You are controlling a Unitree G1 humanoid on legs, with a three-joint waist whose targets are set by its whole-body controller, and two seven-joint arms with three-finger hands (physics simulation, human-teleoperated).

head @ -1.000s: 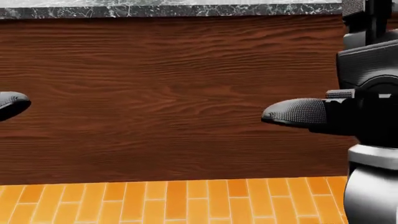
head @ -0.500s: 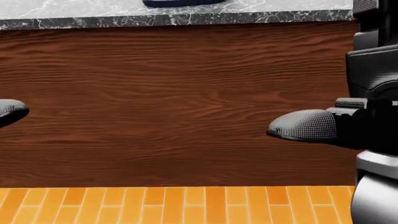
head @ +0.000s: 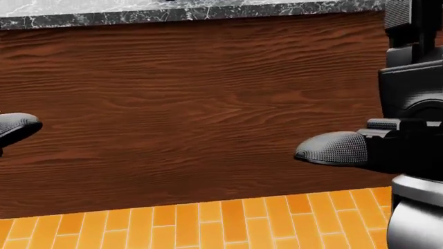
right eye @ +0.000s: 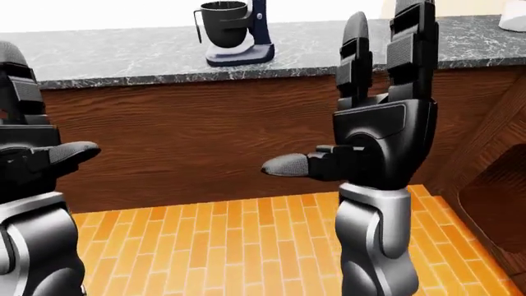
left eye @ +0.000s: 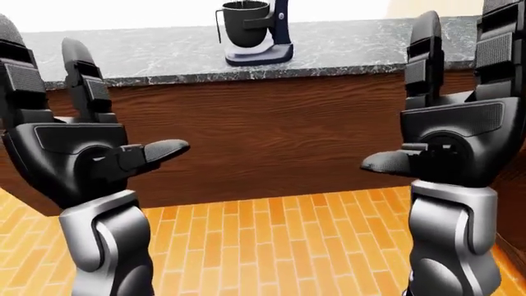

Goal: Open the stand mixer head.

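Note:
The stand mixer (left eye: 258, 32) is dark blue with a dark bowl and stands on the grey marble counter (left eye: 148, 58) at the top middle of the left-eye view; its head is cut off by the frame's top. It also shows in the right-eye view (right eye: 234, 32). My left hand (left eye: 78, 123) is raised at the left, fingers upright and spread, empty. My right hand (right eye: 378, 105) is raised at the right, fingers upright, thumb (head: 332, 149) pointing left, empty. Both hands are well short of the counter.
The counter's brown wood panel (head: 207, 104) fills the head view. Orange plank floor (left eye: 263, 246) lies between me and the counter. A wooden cabinet side (right eye: 493, 166) stands at the right edge of the right-eye view.
The head view has shifted: the counter edge rose in the picture and the mixer base left the top. The floor strip stands higher at the right. Both hands keep their pose.

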